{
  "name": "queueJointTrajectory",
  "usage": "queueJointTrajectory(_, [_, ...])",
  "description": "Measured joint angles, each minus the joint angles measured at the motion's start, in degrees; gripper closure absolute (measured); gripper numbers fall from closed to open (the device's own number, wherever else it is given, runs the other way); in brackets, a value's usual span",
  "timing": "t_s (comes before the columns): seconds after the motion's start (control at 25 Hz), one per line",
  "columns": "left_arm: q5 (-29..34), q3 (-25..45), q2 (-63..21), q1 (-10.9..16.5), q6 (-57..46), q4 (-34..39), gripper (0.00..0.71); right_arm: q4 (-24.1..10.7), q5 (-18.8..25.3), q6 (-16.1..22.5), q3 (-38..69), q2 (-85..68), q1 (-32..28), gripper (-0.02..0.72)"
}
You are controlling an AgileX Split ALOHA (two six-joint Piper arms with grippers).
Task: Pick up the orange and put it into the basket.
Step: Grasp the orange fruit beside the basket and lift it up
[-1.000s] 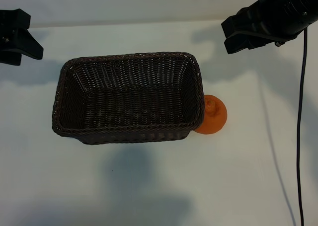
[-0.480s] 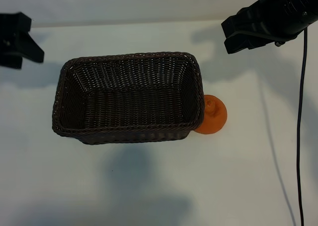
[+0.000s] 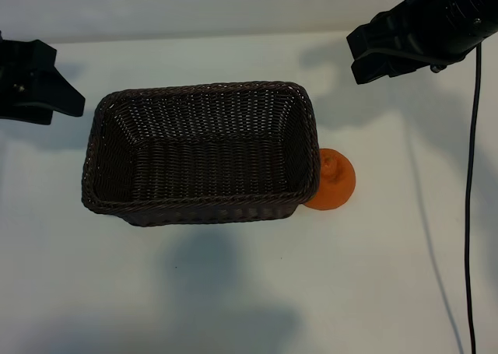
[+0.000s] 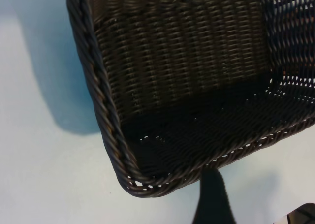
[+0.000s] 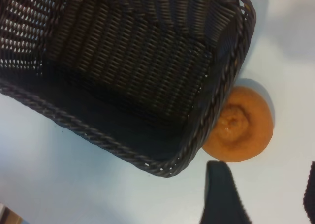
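Orange (image 3: 336,181) below right gripper (image 3: 373,56)

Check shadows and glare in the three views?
Exterior: soft grey shadows on the table, basket inside dim, no glare. Left wrist: broad shadow beside the basket, its near wall near black. Right wrist: orange evenly lit, shadow above it.
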Motion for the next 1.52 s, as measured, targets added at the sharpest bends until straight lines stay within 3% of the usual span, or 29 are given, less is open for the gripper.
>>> queueJointTrajectory(0.64, [0.0, 0.0, 1.2, -0.1, 0.2, -7.6, 0.186, 0.0, 0.0, 0.0, 0.0, 0.0, 0.0, 0.293])
queueJointTrajectory(1.36, [0.0, 0.0, 4.4, -0.7, 3.0, -9.0, 0.186, 0.1, -0.4, 0.0, 0.0, 0.0, 0.0, 0.293])
queueJointTrajectory(1.52, [0.0, 0.0, 4.4, -0.7, 4.0, -9.0, 0.186, -0.1, -0.2, -2.9, 0.0, 0.0, 0.0, 0.293])
